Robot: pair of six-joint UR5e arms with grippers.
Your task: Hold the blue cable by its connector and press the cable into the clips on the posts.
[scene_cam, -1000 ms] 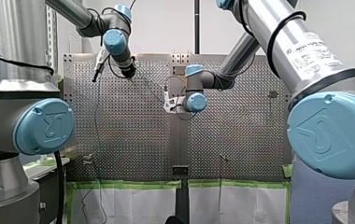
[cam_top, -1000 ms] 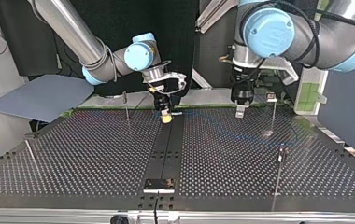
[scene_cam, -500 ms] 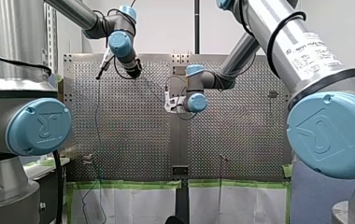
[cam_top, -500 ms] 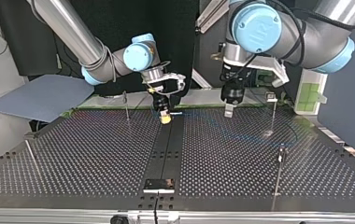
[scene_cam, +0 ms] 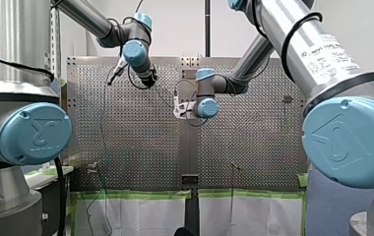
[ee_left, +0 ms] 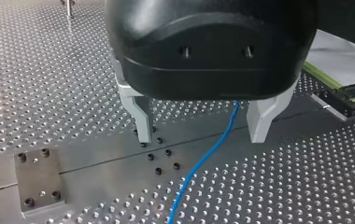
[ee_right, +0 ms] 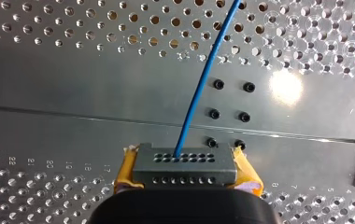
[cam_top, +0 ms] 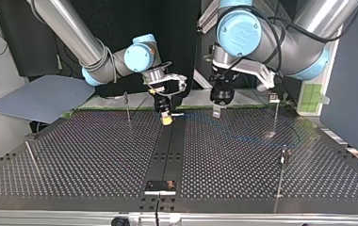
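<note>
My right gripper [ee_right: 186, 173] clamps the connector [ee_right: 185, 164]. The blue cable [ee_right: 199, 88] crosses the counter [ee_right: 73, 93] between the spread fingers of my left gripper [ee_left: 203, 135]. Loose there, it could slide aside and miss the clip [cam_top: 273, 98].

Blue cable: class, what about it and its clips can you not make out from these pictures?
Left wrist view: the blue cable runs behind the left gripper's black body, which hides its far run.
Right wrist view: the cable leaves the connector and is cut off by the frame edge.
Top view: the clips on the posts are too small to show whether any holds cable.
</note>
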